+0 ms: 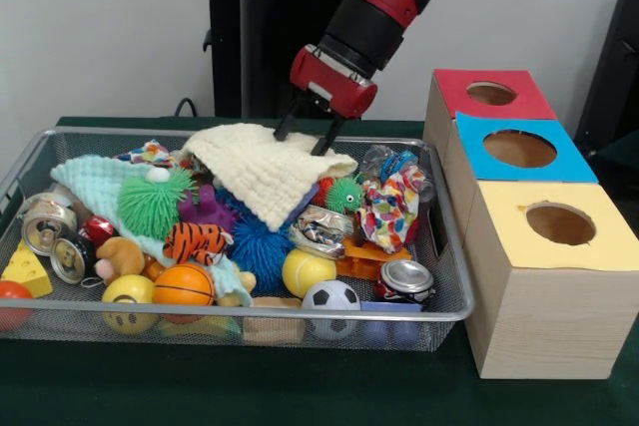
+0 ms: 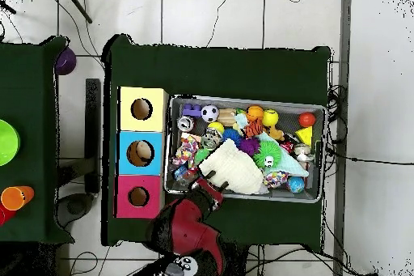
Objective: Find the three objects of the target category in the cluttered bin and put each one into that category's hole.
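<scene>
A wire mesh bin (image 1: 451, 298) (image 2: 322, 151) holds a jumble of toys, cans and cloths. A cream knitted cloth (image 1: 262, 173) (image 2: 234, 168) lies on top of the pile at the middle. My gripper (image 1: 306, 135) (image 2: 209, 182) hangs open over the cloth's far edge, its black fingertips (image 1: 284, 127) touching or just above the fabric, nothing held. Beside the bin stand three wooden boxes with round holes: red top (image 1: 519, 99) (image 2: 138, 197), blue top (image 1: 559, 162) (image 2: 141, 153), yellow top (image 1: 599, 246) (image 2: 141, 109).
In the bin lie a mint cloth (image 1: 92, 185), green spiky ball (image 1: 152, 202), blue spiky ball (image 1: 262, 249), plush tiger (image 1: 194, 240), crushed cans (image 1: 48, 224) (image 1: 403, 279), orange ball (image 1: 184, 286), football (image 1: 330, 296), yellow cheese wedge (image 1: 28, 271) and patterned cloth (image 1: 389, 209).
</scene>
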Controlling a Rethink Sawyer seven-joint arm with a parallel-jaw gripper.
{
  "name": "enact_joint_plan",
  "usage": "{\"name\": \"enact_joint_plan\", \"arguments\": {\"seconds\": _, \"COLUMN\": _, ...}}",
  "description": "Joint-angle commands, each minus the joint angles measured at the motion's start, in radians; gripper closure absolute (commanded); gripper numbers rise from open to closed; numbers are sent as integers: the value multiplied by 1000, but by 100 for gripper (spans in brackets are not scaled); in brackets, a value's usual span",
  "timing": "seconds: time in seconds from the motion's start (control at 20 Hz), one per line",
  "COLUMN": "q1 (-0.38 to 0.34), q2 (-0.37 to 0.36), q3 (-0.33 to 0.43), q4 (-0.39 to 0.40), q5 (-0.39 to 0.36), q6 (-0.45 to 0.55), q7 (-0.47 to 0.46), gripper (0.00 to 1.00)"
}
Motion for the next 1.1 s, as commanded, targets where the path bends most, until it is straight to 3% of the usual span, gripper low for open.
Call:
{"name": "enact_joint_plan", "arguments": {"seconds": 0.05, "q1": -46, "q2": 3, "q3": 200, "q4": -18, "q5": -5, "q6": -65, "q7": 249, "gripper": 0}}
{"name": "enact_joint_plan", "arguments": {"seconds": 0.2, "q1": -44, "q2": -6, "q3": 197, "q4": -12, "q5": 6, "q6": -63, "q7": 242, "gripper": 0}}
{"name": "enact_joint_plan", "arguments": {"seconds": 0.25, "q1": -37, "q2": -5, "q3": 191, "q4": -13, "q5": 16, "q6": -56, "q7": 235, "gripper": 100}}
{"name": "enact_joint_plan", "arguments": {"seconds": 0.5, "q1": -11, "q2": -17, "q3": 148, "q4": -21, "q5": 20, "q6": -54, "q7": 202, "gripper": 100}}
{"name": "enact_joint_plan", "arguments": {"seconds": 0.7, "q1": 67, "q2": 9, "q3": 79, "q4": -18, "q5": 90, "q6": -129, "q7": 212, "gripper": 100}}
{"name": "enact_joint_plan", "arguments": {"seconds": 0.9, "q1": 265, "q2": 152, "q3": -68, "q4": -24, "q5": 333, "q6": -323, "q7": 165, "gripper": 100}}
{"name": "enact_joint_plan", "arguments": {"seconds": 1.1, "q1": 391, "q2": 262, "q3": -158, "q4": -18, "q5": 541, "q6": -485, "q7": 82, "gripper": 100}}
